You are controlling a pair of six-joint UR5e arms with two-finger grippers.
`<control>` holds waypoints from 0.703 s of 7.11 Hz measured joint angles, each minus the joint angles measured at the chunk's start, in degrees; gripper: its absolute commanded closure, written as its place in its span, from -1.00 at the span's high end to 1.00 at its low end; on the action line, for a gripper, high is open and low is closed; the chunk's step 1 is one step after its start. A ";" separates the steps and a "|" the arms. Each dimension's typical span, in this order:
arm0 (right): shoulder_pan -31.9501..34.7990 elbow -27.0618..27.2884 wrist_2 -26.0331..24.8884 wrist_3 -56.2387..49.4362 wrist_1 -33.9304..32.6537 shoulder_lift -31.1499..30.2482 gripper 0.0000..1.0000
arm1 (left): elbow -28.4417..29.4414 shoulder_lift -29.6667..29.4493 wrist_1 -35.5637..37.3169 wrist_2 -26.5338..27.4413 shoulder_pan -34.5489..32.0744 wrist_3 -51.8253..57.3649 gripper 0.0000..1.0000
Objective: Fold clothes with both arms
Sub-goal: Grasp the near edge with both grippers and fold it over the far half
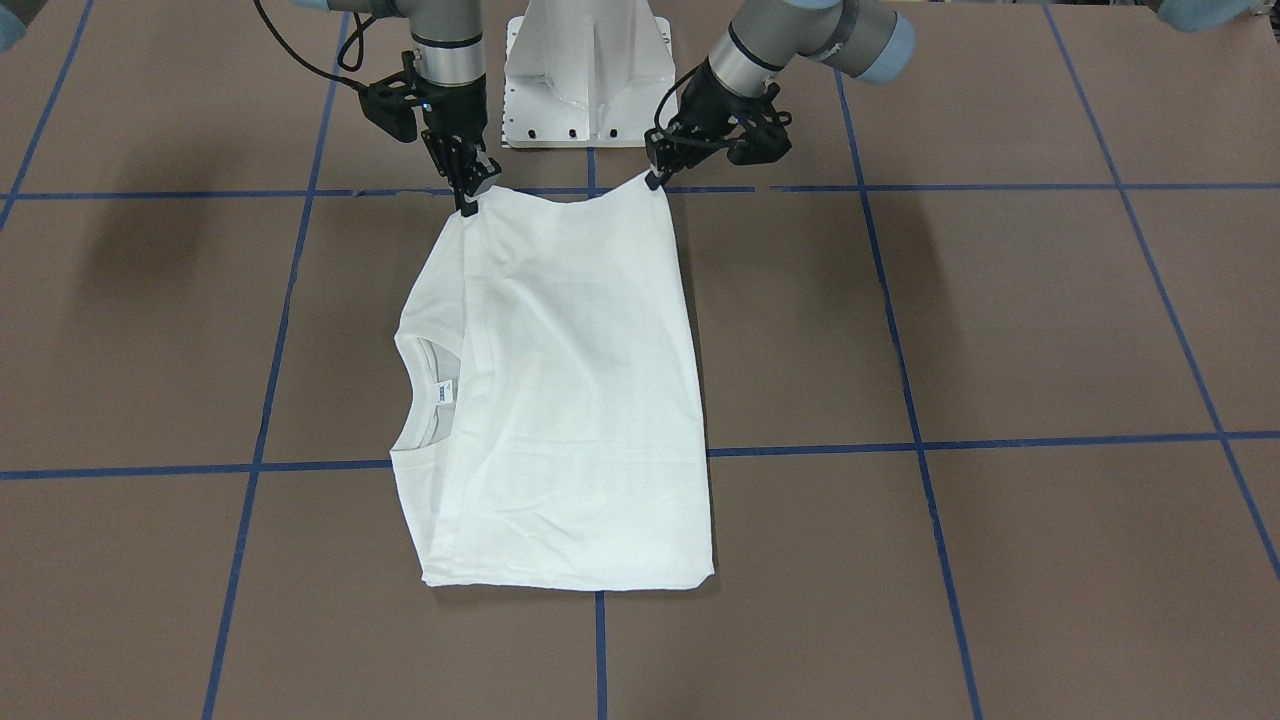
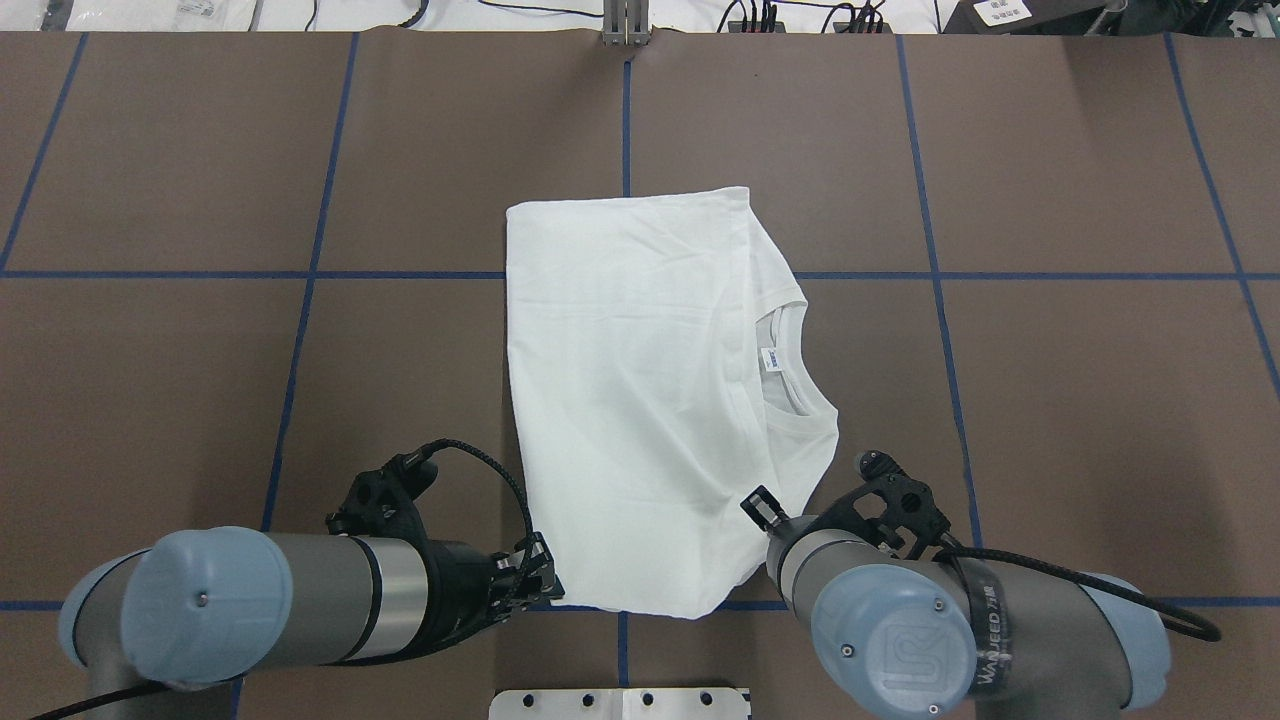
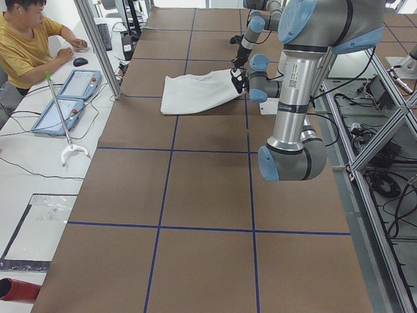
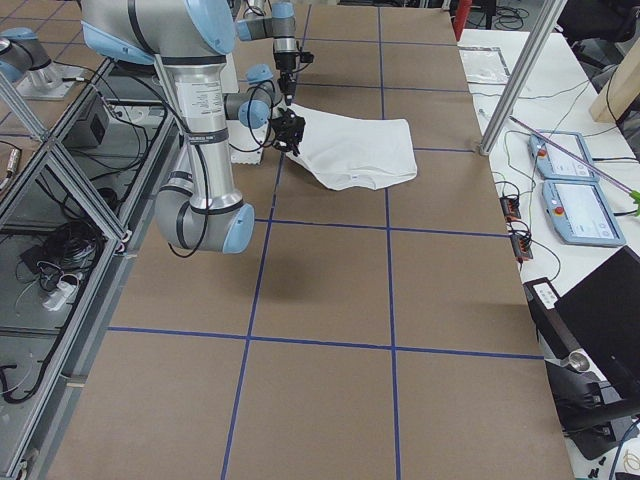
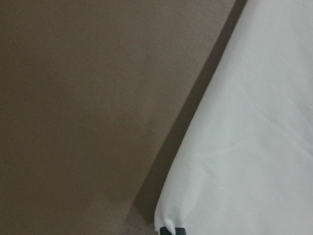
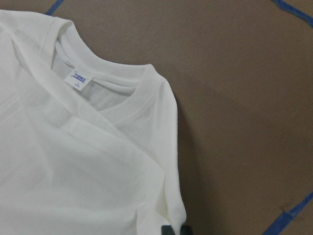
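The white T-shirt (image 1: 570, 400) lies folded lengthwise on the brown table, its ribbed neck and small label (image 1: 445, 392) facing the robot's right side. The printed text is on the label. My left gripper (image 1: 655, 180) is shut on the shirt's near corner on my left, and my right gripper (image 1: 468, 203) is shut on the near corner by the shoulder. Both hold that edge slightly raised; the far part rests flat. The overhead view shows the shirt (image 2: 640, 380), left gripper (image 2: 545, 585) and right gripper (image 2: 762, 512). The right wrist view shows the neck label (image 6: 79, 79).
The white mounting pedestal (image 1: 588, 70) stands just behind the held edge. Blue tape lines (image 1: 930, 440) grid the brown table. An operator (image 3: 26, 45) sits at a side bench with teach pendants (image 3: 71, 98) beyond the table's far edge.
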 measured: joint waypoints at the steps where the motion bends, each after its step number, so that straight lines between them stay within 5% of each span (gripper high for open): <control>1: 0.08 5.06 0.52 0.02 -0.44 -2.08 -1.00 | -4.50 -0.07 2.33 -0.06 0.30 -0.80 -1.00; 3: 6.67 6.90 6.27 -4.59 -1.29 0.43 -1.00 | -5.98 -1.96 4.33 -1.42 -5.66 1.92 -1.00; 5: 18.91 -4.98 16.16 -14.05 -0.95 10.96 -1.00 | 2.81 -6.58 4.38 -5.22 -15.97 10.82 -1.00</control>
